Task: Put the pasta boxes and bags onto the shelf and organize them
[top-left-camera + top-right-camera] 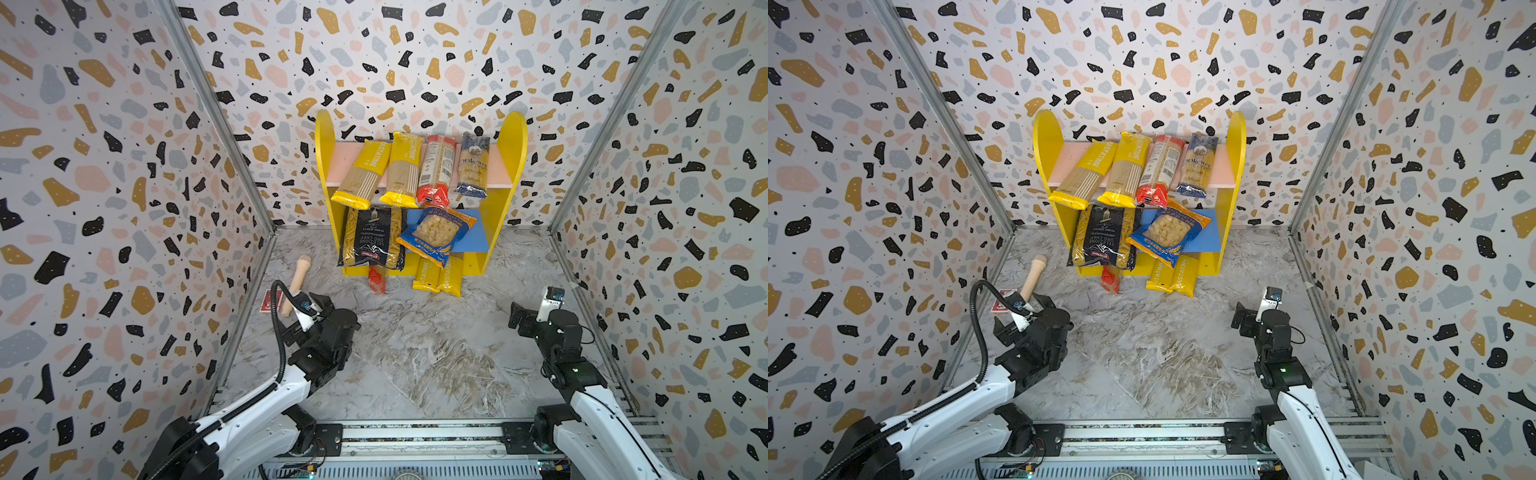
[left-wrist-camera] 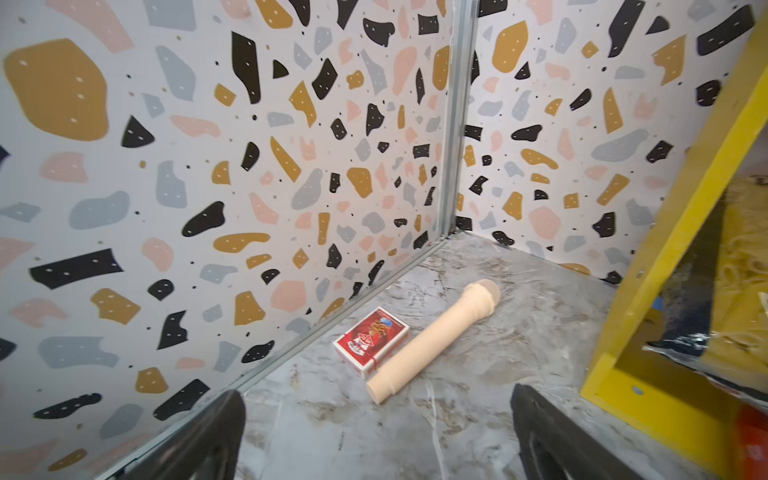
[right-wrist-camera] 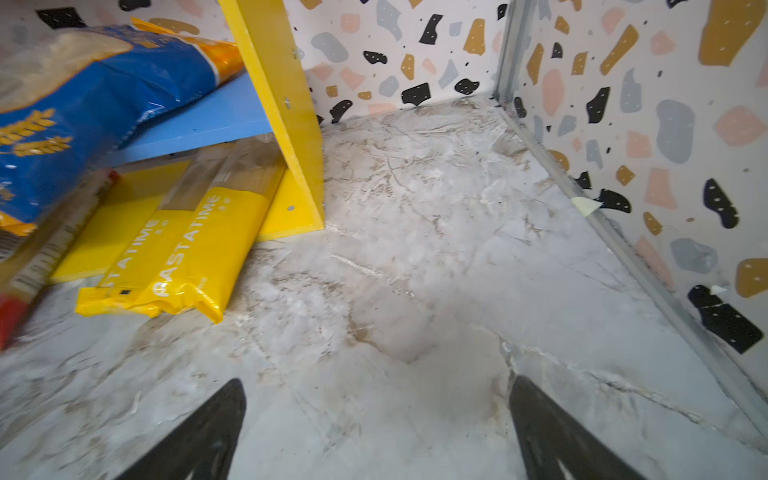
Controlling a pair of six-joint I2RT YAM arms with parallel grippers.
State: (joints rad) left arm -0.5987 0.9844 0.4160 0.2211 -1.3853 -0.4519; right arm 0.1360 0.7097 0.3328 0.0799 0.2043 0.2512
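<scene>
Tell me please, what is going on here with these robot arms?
The robot is moving its arms in front of a small shelf with pasta packs. Four long packs lie on the pink upper board, the black bag and the blue-orange bag on the blue lower board, and three more packs stick out from underneath. The left gripper and the right gripper are both open and empty, apart from the shelf. A wooden stick and a red card box lie on the table by the left gripper.
</scene>
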